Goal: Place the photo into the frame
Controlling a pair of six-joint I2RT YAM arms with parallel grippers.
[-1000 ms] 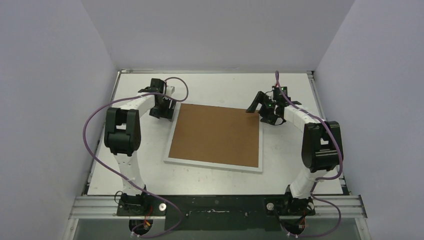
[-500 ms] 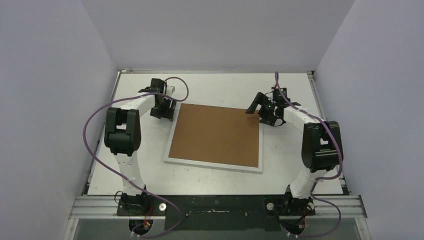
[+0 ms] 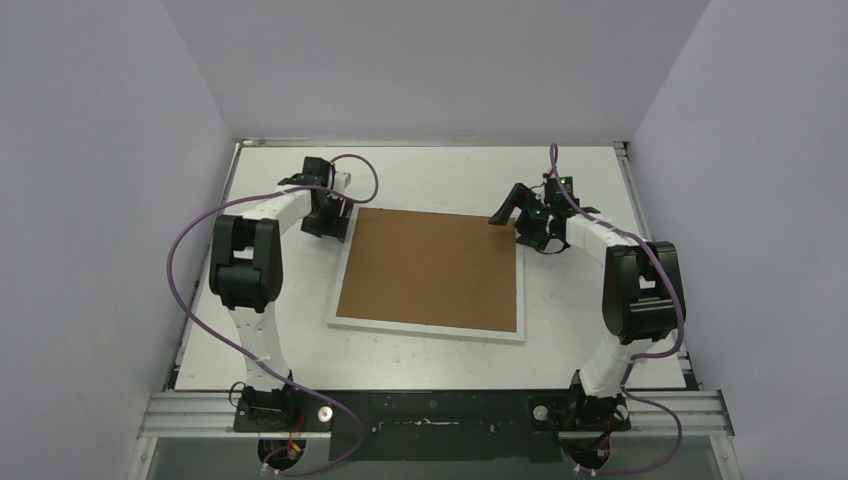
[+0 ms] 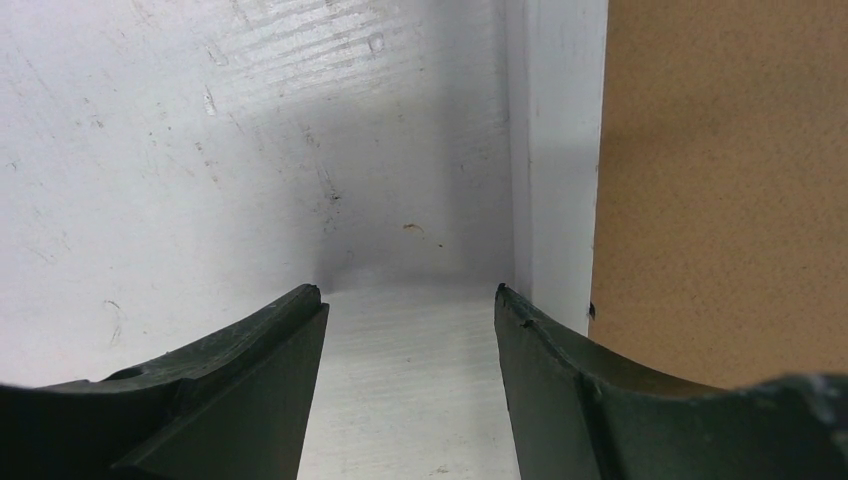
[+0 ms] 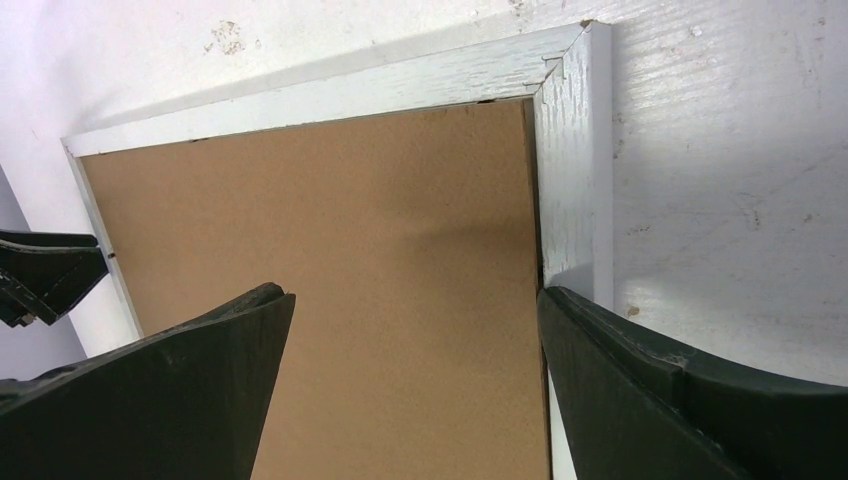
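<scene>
The frame (image 3: 425,331) is filled by a brown backing board (image 3: 432,270). The left gripper (image 4: 408,290) and right gripper (image 5: 415,292) are held open at its far corners, empty.

A plain brown backing board (image 3: 432,270) lies flat in the middle of the top view, a little turned, on a white table (image 3: 450,175). In the wrist views the table surface shows fine scratches and some small dark specks. Pale grey walls (image 3: 100,200) close the left, upper and right sides. A metal rail (image 3: 440,410) runs along the bottom.
</scene>
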